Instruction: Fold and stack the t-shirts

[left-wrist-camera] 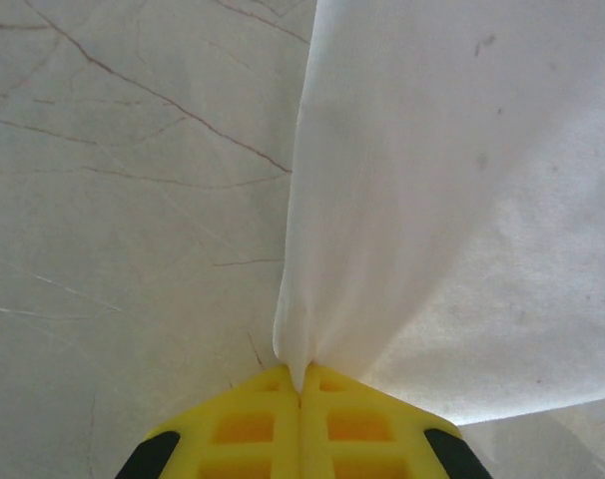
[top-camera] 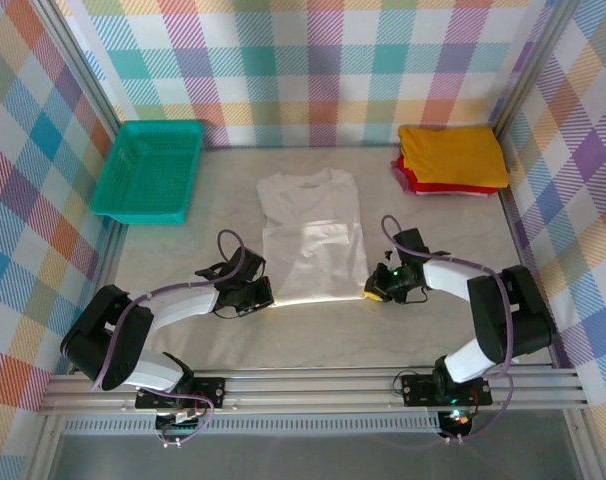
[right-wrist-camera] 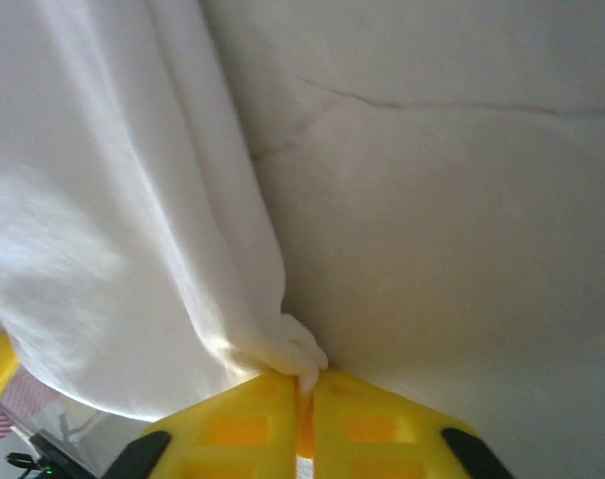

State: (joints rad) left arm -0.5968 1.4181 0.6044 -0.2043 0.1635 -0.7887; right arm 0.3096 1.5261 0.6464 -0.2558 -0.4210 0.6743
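Near edge: left end effector (left-wrist-camera: pixel 301 384) clamped tight on left hem corner of white t-shirt (top-camera: pixel 311 235); right end effector (right-wrist-camera: pixel 304 384) pinched on right hem corner. Twin corner grip likely readies hem for lift toward collar, first fold. Shirt lies flat mid-worktop (top-camera: pixel 433 240), collar away. Far right: yellow t-shirt (top-camera: pixel 453 155) folded atop red t-shirt (top-camera: pixel 405 178), stack awaiting third. Far left: teal basket (top-camera: pixel 148 170).

Left tool (left-wrist-camera: pixel 301 387): yellow, jaws pressed together w/ a corner of the white t-shirt (left-wrist-camera: pixel 452 200) pinched at the tip. Cloth fans out ahead & to R of tool. Pale veined desk (left-wrist-camera: pixel 123 220) ahead-L, bare.
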